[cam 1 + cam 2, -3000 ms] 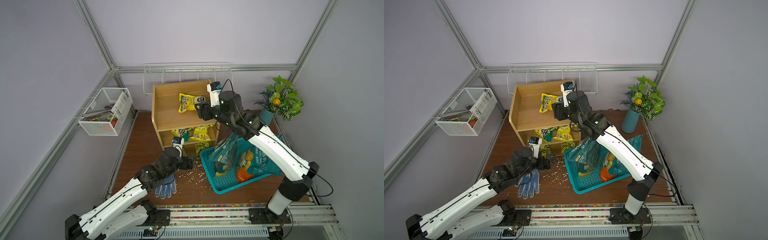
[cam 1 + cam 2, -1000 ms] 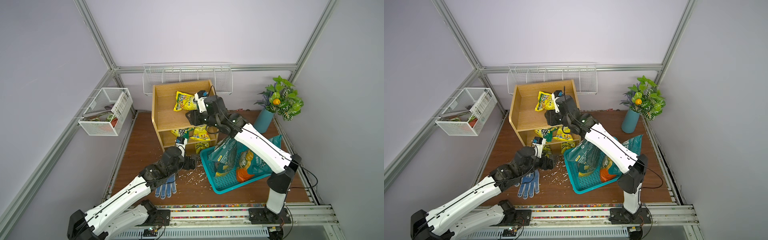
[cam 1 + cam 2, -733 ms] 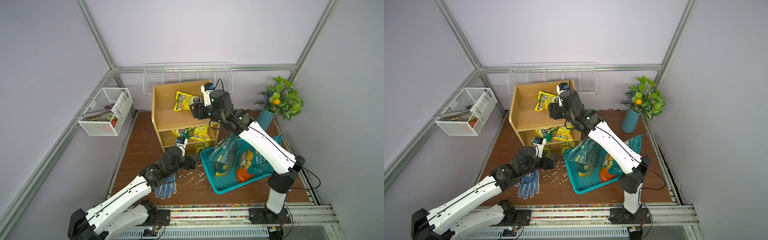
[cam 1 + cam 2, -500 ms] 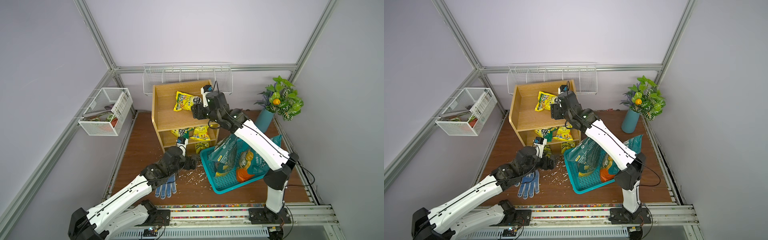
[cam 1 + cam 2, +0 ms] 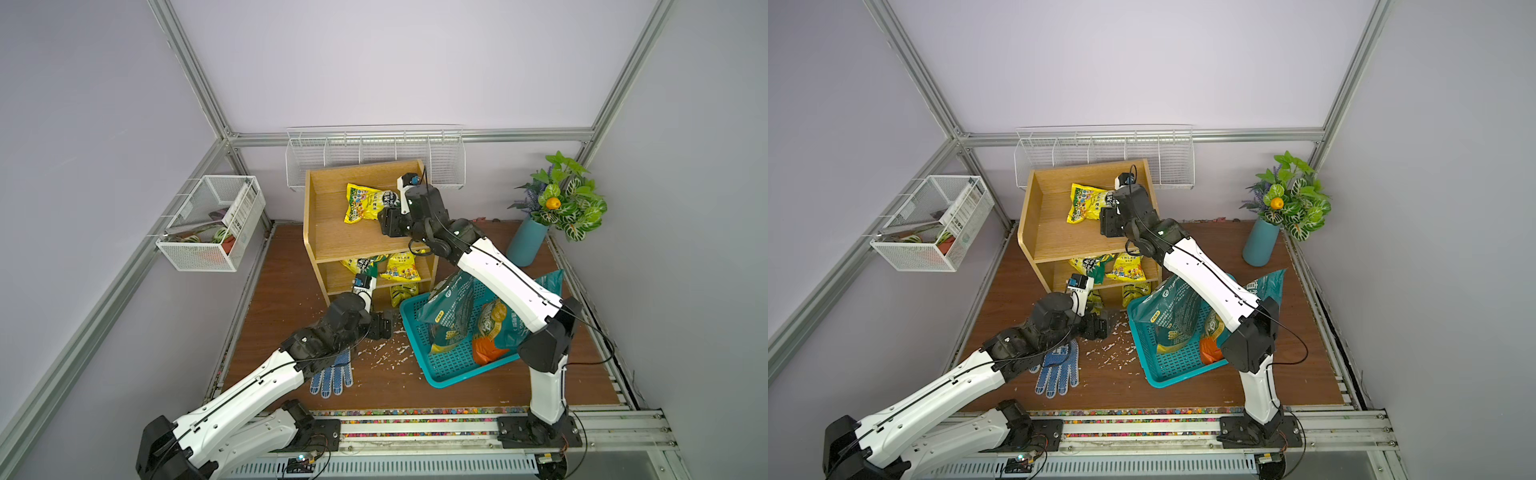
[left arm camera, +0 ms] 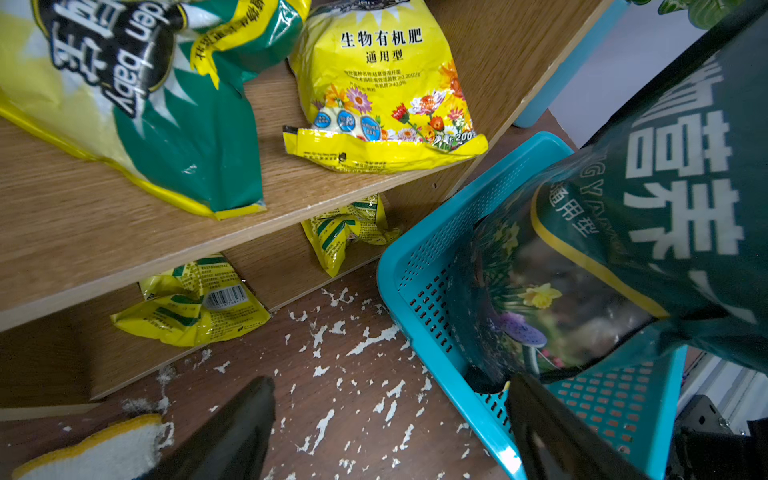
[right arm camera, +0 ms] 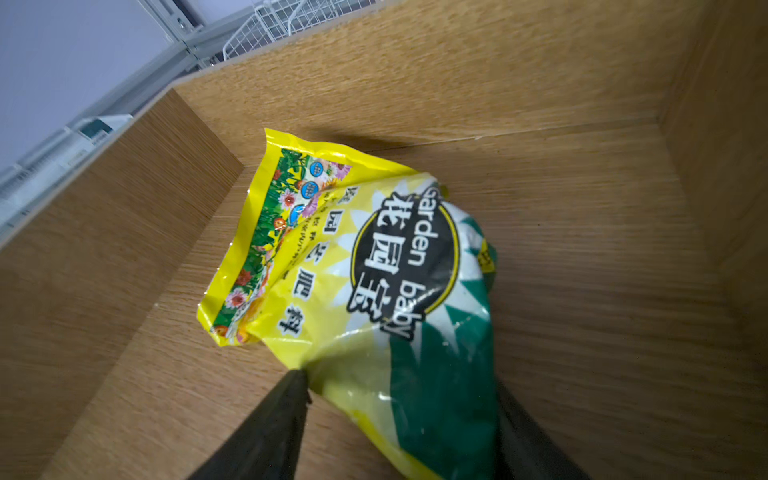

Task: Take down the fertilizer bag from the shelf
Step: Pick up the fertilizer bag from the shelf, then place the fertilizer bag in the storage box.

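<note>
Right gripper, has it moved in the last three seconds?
Yes. The right gripper has moved left across the shelf top, from its right wall to the bag, which its fingers now straddle.

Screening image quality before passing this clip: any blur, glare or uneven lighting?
Both top views: evenly lit, sharp, only soft shadows inside the shelf. Left wrist view: dark green bag near the lens is soft; yellow flower-print bag crisp. Right wrist view: fertilizer bag readable, small glare flecks; wood edges mostly clear.
</note>
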{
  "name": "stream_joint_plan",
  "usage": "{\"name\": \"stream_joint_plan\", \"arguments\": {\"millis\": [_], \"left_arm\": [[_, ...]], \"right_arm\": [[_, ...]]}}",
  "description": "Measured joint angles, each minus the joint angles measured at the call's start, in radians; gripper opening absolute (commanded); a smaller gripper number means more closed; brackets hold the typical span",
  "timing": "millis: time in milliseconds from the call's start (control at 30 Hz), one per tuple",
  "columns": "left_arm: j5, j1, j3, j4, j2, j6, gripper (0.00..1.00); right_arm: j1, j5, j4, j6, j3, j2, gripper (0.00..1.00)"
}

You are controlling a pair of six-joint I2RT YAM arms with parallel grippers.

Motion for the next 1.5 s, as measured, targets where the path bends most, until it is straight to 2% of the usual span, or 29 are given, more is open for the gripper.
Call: {"name": "stream_joint_plan", "arguments": {"millis": [67, 100, 267, 400, 567, 800, 933, 1167, 1500], "left_arm": [[0.000, 0.000, 0.000, 0.000, -0.004, 0.000, 0.92], [0.000, 0.000, -0.001, 0.000, -0.007, 0.000, 0.92], [-0.004, 0.000, -0.012, 0.000, -0.022, 0.000, 0.92], [-0.006, 0.001, -0.025, 0.001, -0.022, 0.000, 0.92], [-0.003, 0.001, -0.031, 0.015, -0.010, 0.000, 0.92], [0.010, 0.001, -0.031, 0.048, 0.015, 0.000, 0.92], [0.019, 0.001, -0.031, 0.062, 0.035, 0.000, 0.92], [0.039, 0.001, -0.029, 0.092, 0.097, 0.003, 0.91], [0.106, 0.002, 0.028, 0.106, 0.209, 0.010, 0.91]], "right_arm": [[-0.003, -0.016, 0.054, 0.014, -0.032, 0.000, 0.10], [-0.003, -0.020, 0.089, 0.017, -0.052, -0.001, 0.00], [-0.003, -0.057, 0.251, 0.017, -0.182, -0.056, 0.00], [-0.003, -0.140, 0.320, 0.007, -0.281, -0.120, 0.00], [0.021, -0.210, 0.284, -0.050, -0.286, -0.168, 0.00], [0.125, -0.163, 0.112, -0.192, -0.282, -0.377, 0.00], [0.163, -0.074, 0.054, -0.255, -0.338, -0.577, 0.00], [0.206, 0.177, -0.069, -0.283, -0.560, -0.911, 0.00], [0.221, 0.679, -0.387, -0.210, -0.653, -1.051, 0.00]]}}
